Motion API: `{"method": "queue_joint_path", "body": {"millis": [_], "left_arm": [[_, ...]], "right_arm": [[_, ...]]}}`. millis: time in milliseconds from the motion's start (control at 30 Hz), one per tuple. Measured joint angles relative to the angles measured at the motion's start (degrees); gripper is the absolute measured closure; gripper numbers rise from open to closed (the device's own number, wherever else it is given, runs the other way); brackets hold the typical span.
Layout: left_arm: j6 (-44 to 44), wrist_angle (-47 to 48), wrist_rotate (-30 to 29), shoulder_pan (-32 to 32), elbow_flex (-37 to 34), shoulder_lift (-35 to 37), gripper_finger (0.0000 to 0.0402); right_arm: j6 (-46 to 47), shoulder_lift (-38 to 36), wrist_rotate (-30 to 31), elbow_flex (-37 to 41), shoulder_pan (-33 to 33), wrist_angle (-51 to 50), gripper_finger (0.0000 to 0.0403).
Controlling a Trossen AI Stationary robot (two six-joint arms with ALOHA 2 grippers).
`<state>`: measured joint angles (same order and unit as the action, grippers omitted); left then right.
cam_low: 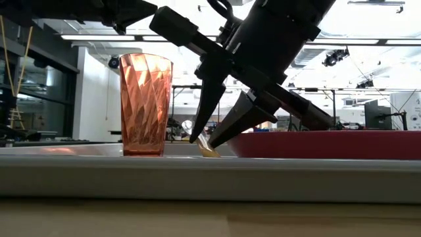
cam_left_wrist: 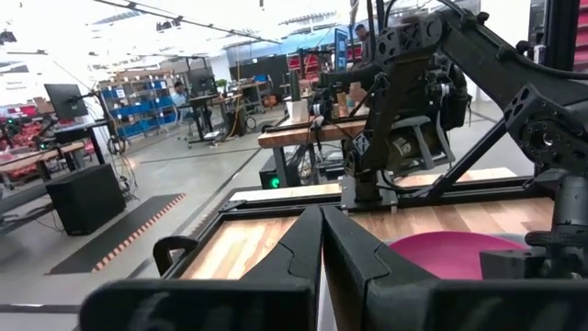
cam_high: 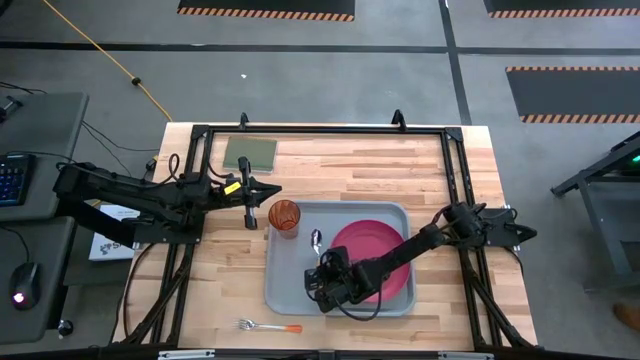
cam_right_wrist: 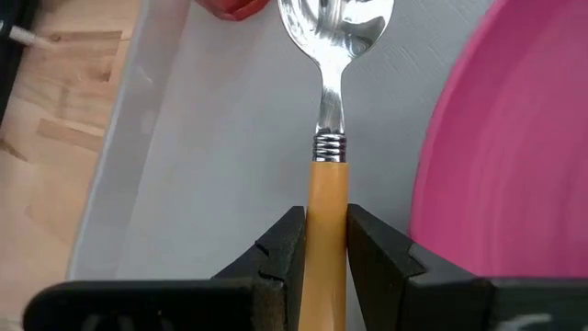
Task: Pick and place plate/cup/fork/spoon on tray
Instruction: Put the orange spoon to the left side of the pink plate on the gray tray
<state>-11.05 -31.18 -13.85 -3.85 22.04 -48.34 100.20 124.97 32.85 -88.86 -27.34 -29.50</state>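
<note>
The tray (cam_high: 280, 290) sits on the table (cam_high: 450, 180). The pink plate (cam_high: 375, 245) lies on it, and the cup (cam_high: 285, 217) stands in one corner. The right gripper (cam_right_wrist: 326, 244) is part open around the spoon's handle, between plate and cup. The left gripper (cam_high: 262, 189) is closed, holding nothing. The fork (cam_high: 268, 326) lies off the tray.

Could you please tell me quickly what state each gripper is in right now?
Left gripper: closed, holding nothing, beside the cup.
Right gripper: part open around the spoon handle, over the tray.
</note>
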Motion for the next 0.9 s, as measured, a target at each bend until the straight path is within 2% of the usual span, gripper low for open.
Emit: {"method": "queue_joint_path", "body": {"millis": [467, 900], "left_arm": [[-0.1, 0.0, 0.0, 0.0, 0.0, 0.0, 0.0399], [-0.6, 0.0, 0.0, 0.0, 0.0, 0.0, 0.0399]], "right_arm": [[7.8, 0.0, 0.0, 0.0, 0.4, -0.4, 0.0334], [7.1, 0.0, -1.0, 0.0, 0.4, -0.9, 0.0326]]}}
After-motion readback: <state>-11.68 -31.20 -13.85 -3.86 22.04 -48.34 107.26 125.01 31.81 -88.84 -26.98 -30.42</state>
